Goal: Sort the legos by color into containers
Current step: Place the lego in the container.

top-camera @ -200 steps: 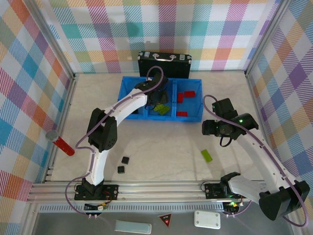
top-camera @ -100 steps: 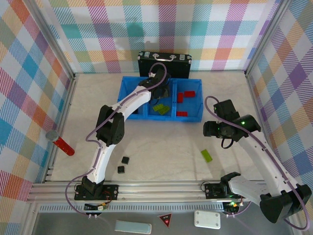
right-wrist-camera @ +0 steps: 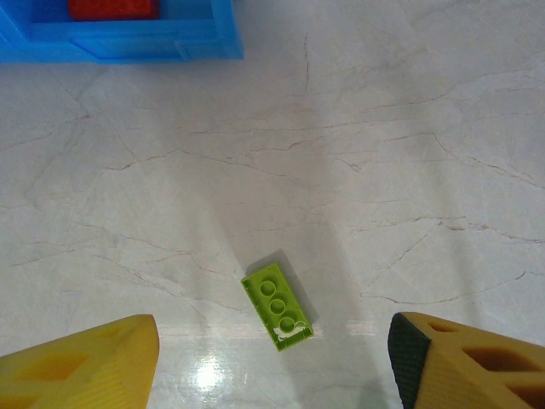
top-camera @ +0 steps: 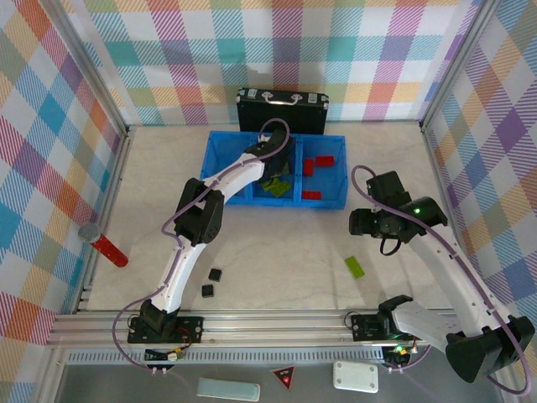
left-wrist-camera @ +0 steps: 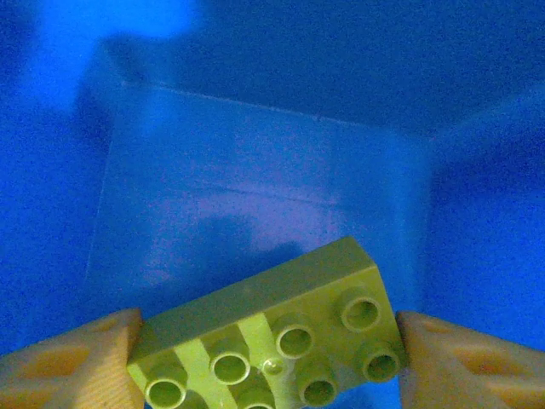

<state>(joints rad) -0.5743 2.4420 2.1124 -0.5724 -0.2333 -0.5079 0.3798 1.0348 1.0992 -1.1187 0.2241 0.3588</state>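
The blue tray [top-camera: 220, 168] stands at the back of the table with three compartments. My left gripper [top-camera: 275, 172] hangs over the middle one, shut on a lime-green lego [left-wrist-camera: 272, 307] that spans from one finger to the other, with the blue floor below it. More green legos [top-camera: 275, 190] lie in that compartment, and red legos [top-camera: 319, 161] lie in the right one. My right gripper [top-camera: 369, 222] stands open above a green lego [right-wrist-camera: 277, 304] lying on the table [top-camera: 354, 266]. Two black legos [top-camera: 216, 274] [top-camera: 207, 290] rest near the left arm's base.
A black case [top-camera: 282, 107] stands behind the tray against the back wall. A red cylinder [top-camera: 109, 249] lies at the table's left edge. The tray's front right corner [right-wrist-camera: 170, 43] with a red lego [right-wrist-camera: 113, 8] lies ahead of the right gripper.
The left arm's elbow has swung to the right, toward the tray, while its gripper stays over the middle compartment. The right arm has hardly moved.
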